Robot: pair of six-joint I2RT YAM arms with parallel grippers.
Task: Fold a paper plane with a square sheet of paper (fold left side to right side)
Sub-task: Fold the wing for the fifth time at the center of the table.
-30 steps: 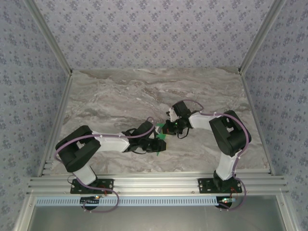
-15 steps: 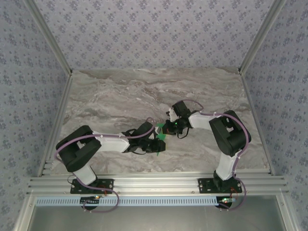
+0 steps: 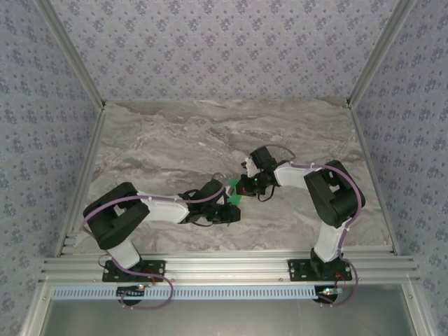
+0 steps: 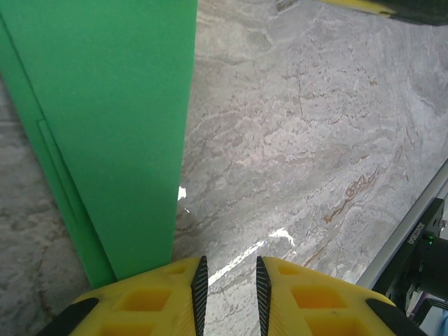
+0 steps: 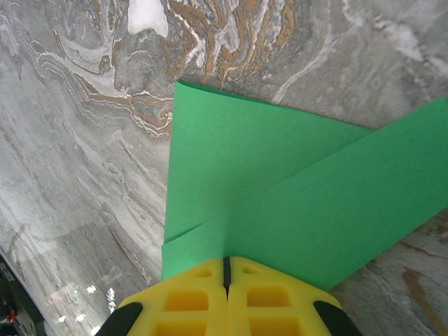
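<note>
The green sheet of paper (image 3: 235, 192) lies partly folded at the middle of the marble table, between my two grippers. In the right wrist view its layered flaps (image 5: 280, 175) spread away from my right gripper (image 5: 226, 260), whose jaws are shut on a raised crease of the paper. From above, the right gripper (image 3: 244, 187) sits at the paper's far right side. My left gripper (image 4: 228, 269) hovers low over bare marble with a narrow gap between its fingers and nothing in it. A long green flap (image 4: 112, 126) lies just left of it. From above, the left gripper (image 3: 231, 211) is at the paper's near edge.
An aluminium rail (image 3: 224, 266) runs along the table's near edge and shows at the lower right of the left wrist view (image 4: 413, 241). Patterned walls (image 3: 224, 49) and slanted frame posts (image 3: 70, 52) enclose the marble table (image 3: 175, 140).
The left arm has shifted very slightly to the right. The paper and the right gripper look the same.
</note>
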